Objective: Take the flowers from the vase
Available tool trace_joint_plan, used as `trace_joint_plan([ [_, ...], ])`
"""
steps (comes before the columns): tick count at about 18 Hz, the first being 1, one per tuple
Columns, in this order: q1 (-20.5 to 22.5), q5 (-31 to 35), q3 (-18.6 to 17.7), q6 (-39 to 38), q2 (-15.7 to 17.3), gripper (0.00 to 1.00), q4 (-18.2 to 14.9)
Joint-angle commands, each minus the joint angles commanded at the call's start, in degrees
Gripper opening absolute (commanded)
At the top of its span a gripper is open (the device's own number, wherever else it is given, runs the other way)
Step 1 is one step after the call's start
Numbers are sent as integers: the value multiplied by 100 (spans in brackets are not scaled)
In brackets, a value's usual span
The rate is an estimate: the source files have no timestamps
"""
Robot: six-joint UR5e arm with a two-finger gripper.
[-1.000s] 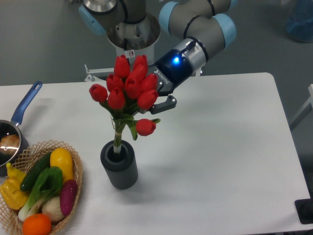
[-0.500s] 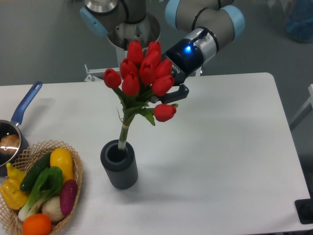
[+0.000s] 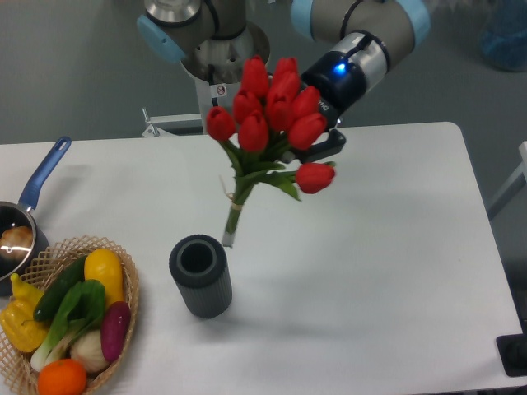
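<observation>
The flowers [image 3: 272,115], a bunch of red tulip buds on green stems, hang in the air above the table, tilted so the tied stem ends point down-left. Those stem ends sit just above and to the right of the vase's mouth, clear of it. The vase [image 3: 200,276] is a short dark grey ribbed cylinder standing upright at front centre-left, its mouth empty. My gripper [image 3: 306,152] is behind the blooms, shut on the flowers around the upper stems; its fingertips are mostly hidden by buds and leaves.
A wicker basket [image 3: 128,317] with colourful vegetables sits at the front left corner. A blue-handled saucepan [image 3: 33,197] stands at the left edge. The robot's base [image 3: 218,49] rises behind the table's back edge.
The gripper has risen and moved right with the bunch. The stems, still in the vase half a second ago, are now fully out of its mouth.
</observation>
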Motion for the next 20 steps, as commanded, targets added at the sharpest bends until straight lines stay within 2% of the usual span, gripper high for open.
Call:
trace_joint_plan([
  [5,88,1282,431,158,-290,43,18],
  [9,115,1802,633,263,-466,43,26],
  [11,115,1935,677,272,-571,43,44],
  [20,238,1944,590,264,-519,43,79],
])
